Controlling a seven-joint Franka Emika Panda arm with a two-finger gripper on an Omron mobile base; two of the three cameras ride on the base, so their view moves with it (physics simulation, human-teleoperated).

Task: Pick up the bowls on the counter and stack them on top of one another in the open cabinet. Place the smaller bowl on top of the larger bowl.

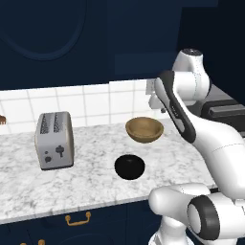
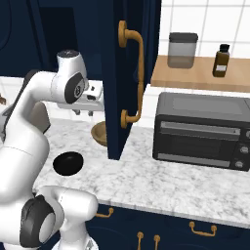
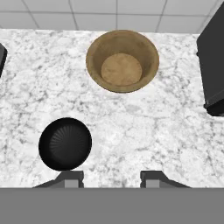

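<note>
Navy cabinet door (image 2: 131, 78) hides half the wooden bowl (image 2: 99, 133).

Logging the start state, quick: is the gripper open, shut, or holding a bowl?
Gripper: open, holding nothing, above the counter; both bowls lie untouched.

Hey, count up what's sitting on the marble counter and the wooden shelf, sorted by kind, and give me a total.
Bowls: 2, the wooden bowl and the black bowl
Toasters: 1, the toaster
Toaster ovens: 1, the toaster oven
Shelf containers: 2, the canister and the brown bottle
Total: 6
</note>
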